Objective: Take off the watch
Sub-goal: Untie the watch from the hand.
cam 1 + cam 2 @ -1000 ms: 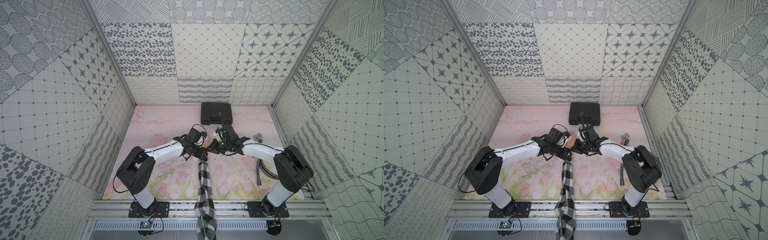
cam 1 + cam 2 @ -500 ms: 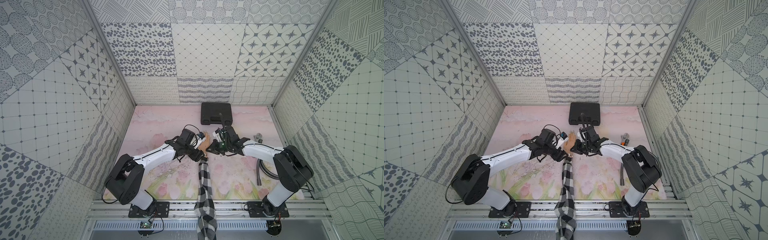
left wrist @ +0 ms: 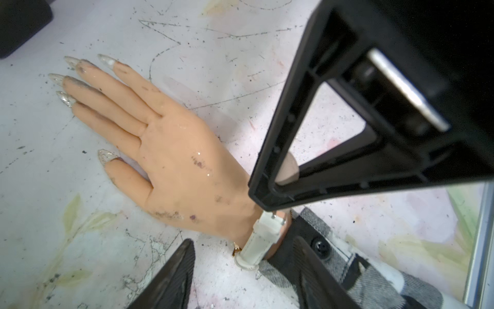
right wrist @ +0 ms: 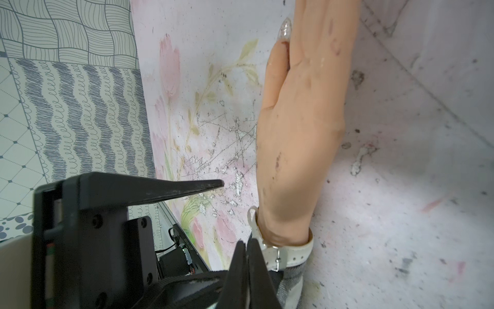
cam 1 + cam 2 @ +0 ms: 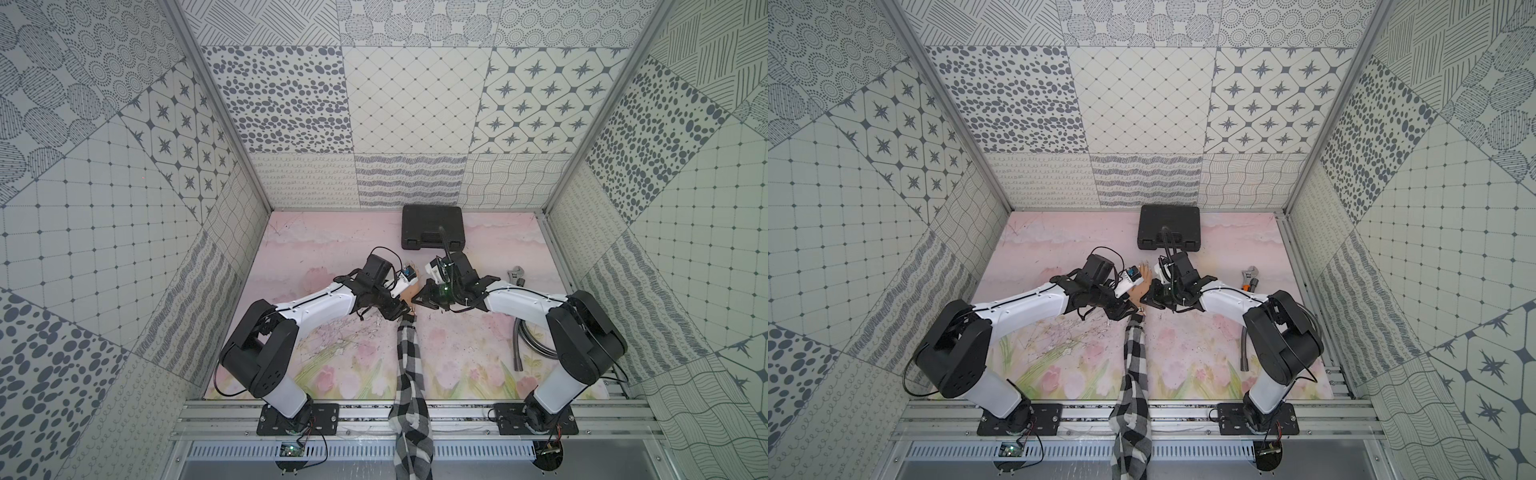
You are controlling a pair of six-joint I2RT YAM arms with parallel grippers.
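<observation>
The white-shelled, black-jointed left arm (image 5: 316, 305) rises from its base at the near edge, folds at the elbow and stretches forward and inward towards the middle. The matching right arm (image 5: 519, 303) mirrors it from the opposite side, so the two wrists come close together at the centre. The black, two-fingered left tool (image 3: 242, 240) points downward, its ribbed fingers (image 3: 173, 275) spread apart with a clear gap between them. The black right tool (image 4: 247, 242) angles down just beside it, its pointed fingers pressed together tip to tip. A small green light glows on the right wrist (image 5: 444, 286).
</observation>
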